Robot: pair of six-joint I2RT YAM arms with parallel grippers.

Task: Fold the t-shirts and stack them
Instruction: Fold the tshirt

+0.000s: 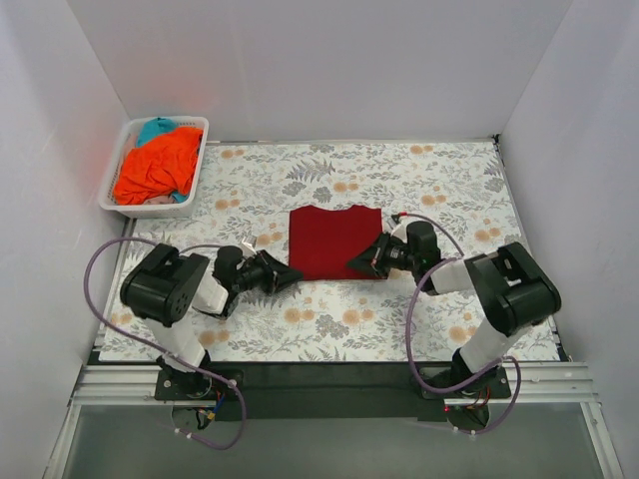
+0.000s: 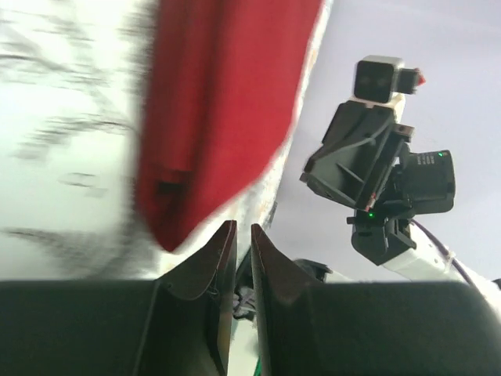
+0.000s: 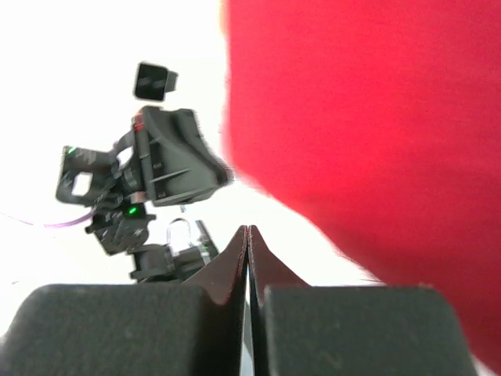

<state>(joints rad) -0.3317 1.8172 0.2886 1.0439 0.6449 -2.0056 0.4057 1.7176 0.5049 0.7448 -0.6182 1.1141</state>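
A dark red t-shirt (image 1: 334, 242) lies folded into a flat rectangle on the floral tablecloth (image 1: 329, 319). My left gripper (image 1: 294, 275) sits low just off its near left corner. In the left wrist view the left gripper (image 2: 239, 227) shows a narrow gap between its jaws and nothing in it, with the red t-shirt (image 2: 219, 102) just ahead. My right gripper (image 1: 355, 264) is at the near right edge of the shirt. In its own view the right gripper (image 3: 248, 229) is shut and empty, beside the red t-shirt (image 3: 368, 125). An orange t-shirt (image 1: 155, 170) and a teal t-shirt (image 1: 156, 128) are heaped in the basket.
The white slotted basket (image 1: 204, 150) stands at the back left corner of the table. White walls close in the left, back and right sides. The two arms face each other across the shirt's near edge, their fingertips a short way apart.
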